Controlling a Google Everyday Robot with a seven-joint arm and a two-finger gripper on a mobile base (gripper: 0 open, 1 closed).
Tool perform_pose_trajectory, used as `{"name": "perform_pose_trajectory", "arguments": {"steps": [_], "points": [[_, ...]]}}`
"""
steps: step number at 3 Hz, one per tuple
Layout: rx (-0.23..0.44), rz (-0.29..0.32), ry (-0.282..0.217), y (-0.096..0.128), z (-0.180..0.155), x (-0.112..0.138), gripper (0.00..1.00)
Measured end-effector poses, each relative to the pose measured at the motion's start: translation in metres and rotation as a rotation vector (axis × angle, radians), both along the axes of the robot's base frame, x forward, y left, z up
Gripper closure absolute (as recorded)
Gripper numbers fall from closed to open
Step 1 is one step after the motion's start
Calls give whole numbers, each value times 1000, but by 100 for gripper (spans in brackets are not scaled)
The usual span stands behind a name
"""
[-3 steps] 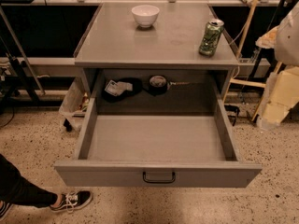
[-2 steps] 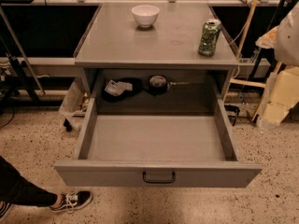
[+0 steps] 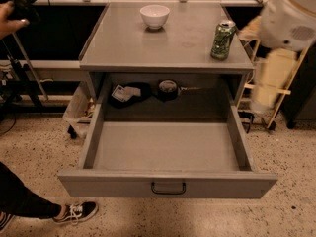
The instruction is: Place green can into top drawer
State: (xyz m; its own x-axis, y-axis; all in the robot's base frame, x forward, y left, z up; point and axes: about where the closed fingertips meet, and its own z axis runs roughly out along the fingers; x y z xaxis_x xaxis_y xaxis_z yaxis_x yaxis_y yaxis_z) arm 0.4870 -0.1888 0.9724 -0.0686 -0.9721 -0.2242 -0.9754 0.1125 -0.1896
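The green can stands upright on the right side of the grey tabletop, near its front edge. Below it the top drawer is pulled fully out, with its black handle at the centre of the front panel. Its inside is bare but for dark objects at the back. My gripper shows in the camera view. A white rounded part of my arm and the blurred cream fingers show at the right edge, to the right of the can and apart from it.
A white bowl sits at the back of the tabletop. Dark objects lie in the back of the drawer. A person's hand is at the upper left and a shoe at the lower left. A wooden rack stands to the right.
The white arm part at the right has shifted up and inward and is now blurred. A person's hand has come into view at the upper left. Can and drawer have not moved.
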Motion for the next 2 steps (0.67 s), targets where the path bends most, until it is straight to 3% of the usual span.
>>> {"name": "perform_pose_trajectory", "arguments": {"steps": [1, 2], "points": [[68, 145, 71, 49, -22, 71, 0], [192, 222, 101, 78, -43, 126, 0]]}}
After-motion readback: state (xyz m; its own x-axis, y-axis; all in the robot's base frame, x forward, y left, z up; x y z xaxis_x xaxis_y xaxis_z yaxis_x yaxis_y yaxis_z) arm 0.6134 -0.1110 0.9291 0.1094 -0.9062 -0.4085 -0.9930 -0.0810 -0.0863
